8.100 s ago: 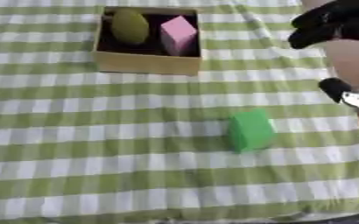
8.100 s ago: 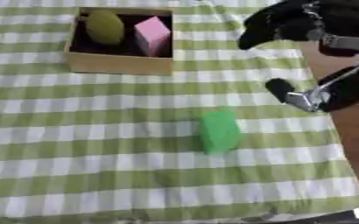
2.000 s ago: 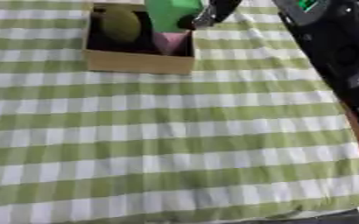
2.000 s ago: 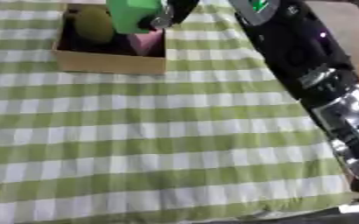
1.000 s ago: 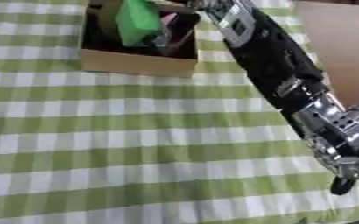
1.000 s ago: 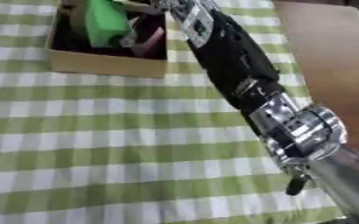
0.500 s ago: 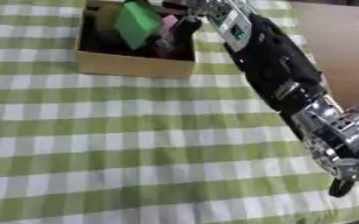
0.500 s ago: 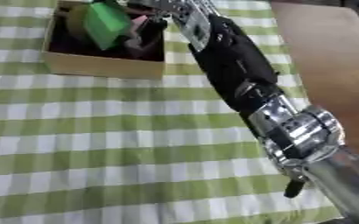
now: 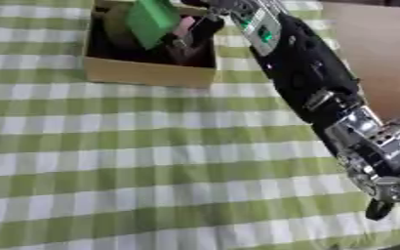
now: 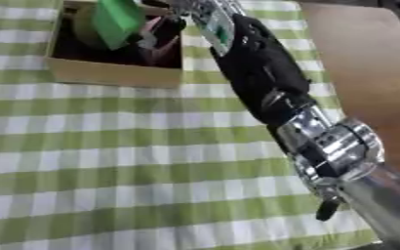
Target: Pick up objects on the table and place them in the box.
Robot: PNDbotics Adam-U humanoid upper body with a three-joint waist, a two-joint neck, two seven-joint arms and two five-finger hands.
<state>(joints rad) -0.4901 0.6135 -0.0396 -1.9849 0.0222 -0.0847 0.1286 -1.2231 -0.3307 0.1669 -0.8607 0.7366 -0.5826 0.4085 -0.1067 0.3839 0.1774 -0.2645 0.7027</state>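
Left eye view: my right hand (image 9: 205, 25) has its fingers curled on the green block (image 9: 153, 18), tilted over the box (image 9: 148, 73); I judge it could snag the pink block (image 9: 185, 27).

Right eye view: a skewed release could leave it propped on the olive object (image 10: 86, 24).

Right arm enters at lower right, runs diagonally up to top centre of frame. Silver joint low in frame, black forearm above it, green light on wrist. Right hand (image 9: 205, 25) at top centre, dark fingers pointing down-left, seemingly curled; grip hard to make out. Left hand not visible.
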